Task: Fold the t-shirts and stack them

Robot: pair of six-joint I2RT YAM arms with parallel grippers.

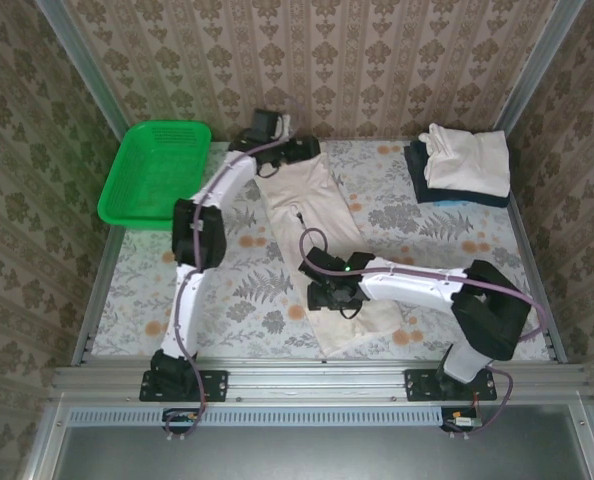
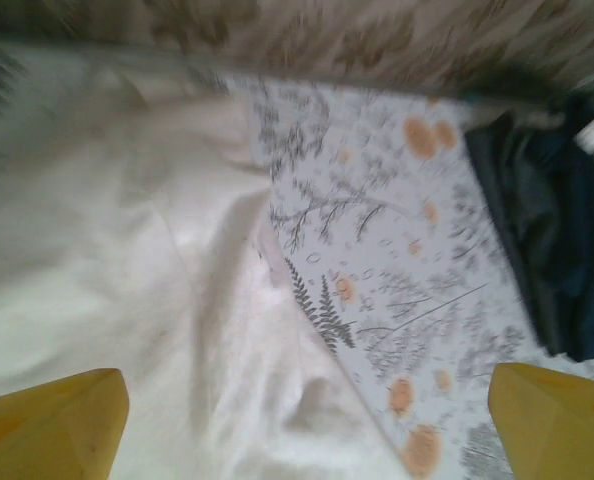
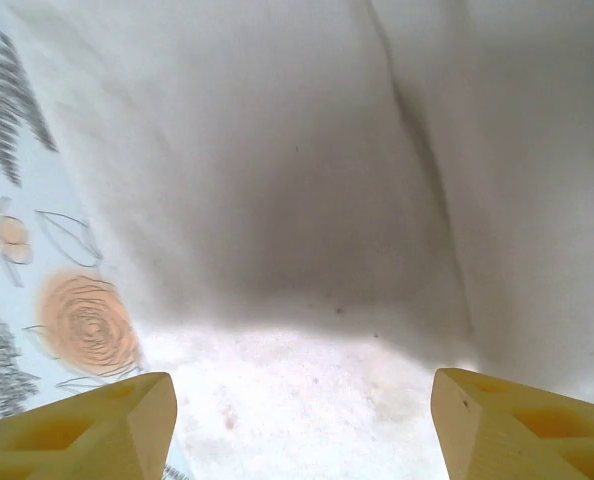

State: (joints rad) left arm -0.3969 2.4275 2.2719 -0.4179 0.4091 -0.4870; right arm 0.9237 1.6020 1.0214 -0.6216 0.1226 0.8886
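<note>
Cream t-shirt [image 1: 305,200] lies as long strip mid-counter [image 1: 237,290]. Left end effector [image 2: 302,425] wide, empty, at far end; right end effector [image 3: 297,420] wide over near end. Pinch near edge deep, fold over evenly. Folded stack [image 1: 467,165] far right.

A long cream-white t-shirt [image 1: 299,195] lies flat mid-desk [image 1: 237,290], folded lengthwise into a narrow strip running from the far edge towards the near edge; its surface is softly creased and slightly rumpled. At the far right corner a folded cream t-shirt [image 1: 472,160] rests on a folded dark navy t-shirt [image 1: 417,165]; the navy one shows along the stack's left and near sides.
</note>
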